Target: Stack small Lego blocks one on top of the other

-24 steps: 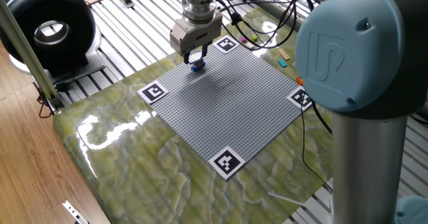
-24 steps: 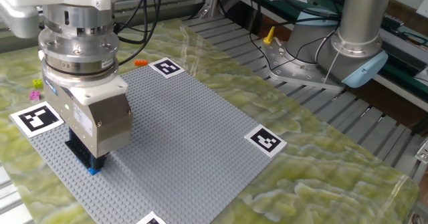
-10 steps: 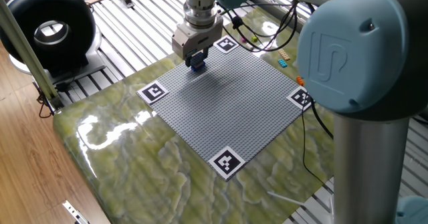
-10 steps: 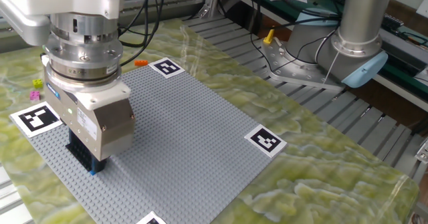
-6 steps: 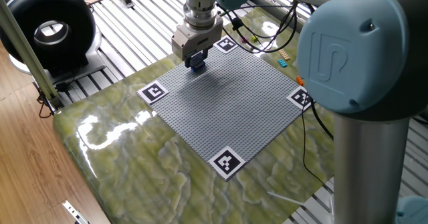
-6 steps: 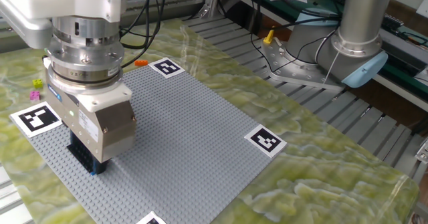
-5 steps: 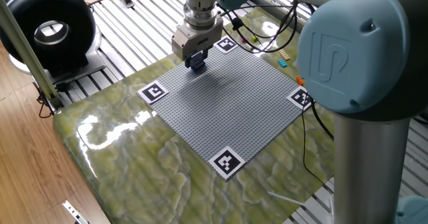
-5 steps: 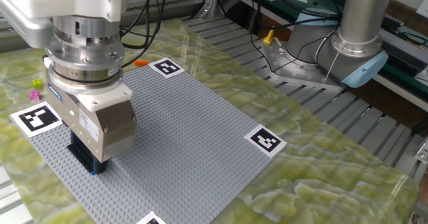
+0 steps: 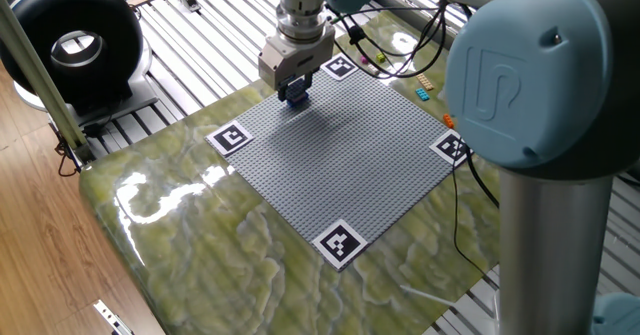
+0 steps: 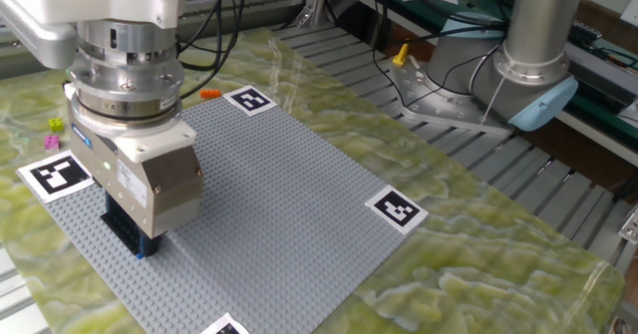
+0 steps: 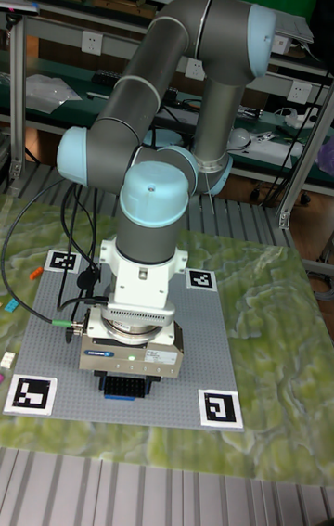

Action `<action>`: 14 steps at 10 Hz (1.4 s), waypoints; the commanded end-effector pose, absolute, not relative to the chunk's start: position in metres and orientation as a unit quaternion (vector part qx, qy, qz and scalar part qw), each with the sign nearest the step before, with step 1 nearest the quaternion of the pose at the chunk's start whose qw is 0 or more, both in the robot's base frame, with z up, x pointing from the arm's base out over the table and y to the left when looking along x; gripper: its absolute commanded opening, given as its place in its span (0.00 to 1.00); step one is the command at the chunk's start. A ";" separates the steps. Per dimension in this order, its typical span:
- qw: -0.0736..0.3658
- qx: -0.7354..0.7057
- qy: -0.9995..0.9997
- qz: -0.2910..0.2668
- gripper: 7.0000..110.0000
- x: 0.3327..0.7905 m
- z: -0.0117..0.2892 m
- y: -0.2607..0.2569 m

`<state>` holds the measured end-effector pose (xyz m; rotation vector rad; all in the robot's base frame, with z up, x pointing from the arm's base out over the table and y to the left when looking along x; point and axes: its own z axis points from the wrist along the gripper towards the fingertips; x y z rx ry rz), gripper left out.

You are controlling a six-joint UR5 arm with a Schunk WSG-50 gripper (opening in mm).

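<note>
A dark blue small Lego block [image 9: 295, 101] sits low on the grey baseplate [image 9: 350, 165] near the middle of its far-left edge. My gripper [image 9: 294, 96] stands straight down over it, fingers closed around the block. In the other fixed view only a blue edge of the block [image 10: 146, 249] peeks out beneath the black fingers [image 10: 122, 226] of the gripper [image 10: 132, 238]. The tall fixed view shows the gripper [image 11: 130, 387] pressed to the baseplate [image 11: 65, 322] with a blue strip of the block [image 11: 118, 395] under it. Whether another block lies beneath is hidden.
Loose bricks lie off the plate: a cyan one [image 9: 423, 93], an orange one [image 10: 209, 94] and a pink and green pair [image 10: 53, 124]. Marker tags [image 9: 338, 241] sit at the plate's corners. Cables [image 9: 400, 45] trail behind the plate. The arm's base [image 10: 533, 45] stands at the right.
The gripper came down a little onto the baseplate with the blue block between its fingers. Over the last second it has hardly moved.
</note>
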<state>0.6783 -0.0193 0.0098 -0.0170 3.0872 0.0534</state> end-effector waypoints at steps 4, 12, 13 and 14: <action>-0.009 0.022 0.999 0.038 0.00 0.668 0.010 -0.017; 0.000 -0.039 0.999 0.021 0.57 0.674 0.015 -0.040; 0.007 -0.005 1.000 0.025 0.57 0.679 0.016 -0.036; 0.007 0.019 1.000 0.021 0.36 0.680 0.019 -0.034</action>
